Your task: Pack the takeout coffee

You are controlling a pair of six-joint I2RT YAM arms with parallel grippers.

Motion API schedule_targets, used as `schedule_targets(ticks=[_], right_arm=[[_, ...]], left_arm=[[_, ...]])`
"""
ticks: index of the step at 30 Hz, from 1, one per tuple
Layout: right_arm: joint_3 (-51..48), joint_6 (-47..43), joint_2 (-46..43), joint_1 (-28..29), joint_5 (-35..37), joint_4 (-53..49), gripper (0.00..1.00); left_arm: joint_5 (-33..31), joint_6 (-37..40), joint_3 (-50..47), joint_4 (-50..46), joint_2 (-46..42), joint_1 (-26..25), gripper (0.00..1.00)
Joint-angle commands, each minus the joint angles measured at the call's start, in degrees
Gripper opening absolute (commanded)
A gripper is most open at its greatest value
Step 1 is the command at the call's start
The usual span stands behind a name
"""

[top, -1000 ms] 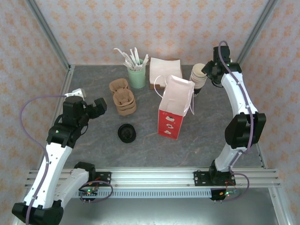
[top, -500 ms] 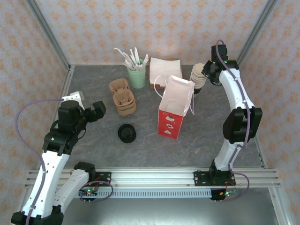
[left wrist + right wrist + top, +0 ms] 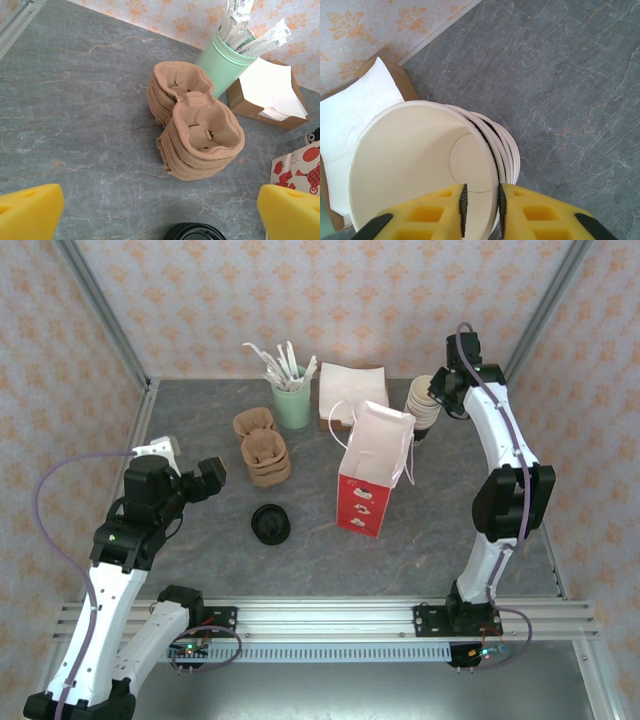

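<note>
Top external: right gripper (image 3: 436, 392) had narrowed since earlier and was closing on rim of top cream cup (image 3: 410, 160), toward far right corner. Empty left gripper (image 3: 160, 212) gaped wide. Low stack of black lids stood mid-worktop, left of paper bag (image 3: 372, 475).

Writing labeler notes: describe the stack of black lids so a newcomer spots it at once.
Find the tall red-and-white paper bag standing mid-table. Left of its base, alone on the grey tabletop, sits a low stack of round black lids. It is far shorter than the bag and much darker than the stack of brown pulp cup carriers behind it.
</note>
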Motion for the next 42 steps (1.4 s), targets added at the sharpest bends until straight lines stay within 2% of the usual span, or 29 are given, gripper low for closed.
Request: schedule_targets(ticks=[1, 4, 8, 21, 29, 31, 35, 42], right_arm=[[1.93, -0.72, 0.47, 0.39, 1.78, -1.63, 0.22], [2.40, -0.96, 0.67, 0.45, 1.74, -1.81, 0.10], [3.60, -1.67, 0.48, 0.80, 1.74, -2.74, 0.02], [8.37, -2.91, -6.17, 1.85, 4.72, -7.77, 0.00], [8.73, -2.97, -14.12, 2.29, 5.73, -10.12, 0.00], [8.28, -2.84, -16.52, 2.29, 6.02, -10.65, 0.00], [6.94, -1.93, -22.28, 2.52, 6.41, -11.33, 0.00], [8.13, -1.69, -31.24, 2.56, 4.11, -16.38, 0.00]], left_arm=[[-0.78, 1.11, 1.27, -1.50, -0.94, -0.38, 1.00], [-1.07, 1.24, 1.44, -1.94, -1.00, -0.37, 1.00], [-1.28, 1.20, 1.62, -2.43, -1.16, -0.41, 1.00], [1.22, 0.21, 3.34, -2.57, -0.33, -0.43, 1.00], [11.38, 2.04, 4.54, 0.58, 0.81, -2.16, 0.93], [10.72, 2.77, 3.77, 1.76, 1.08, -4.35, 0.87], [6.20, 3.14, 1.15, 3.82, 2.18, -11.64, 0.86], [-4.48, 3.11, -2.30, 10.69, 9.13, -28.45, 0.84]])
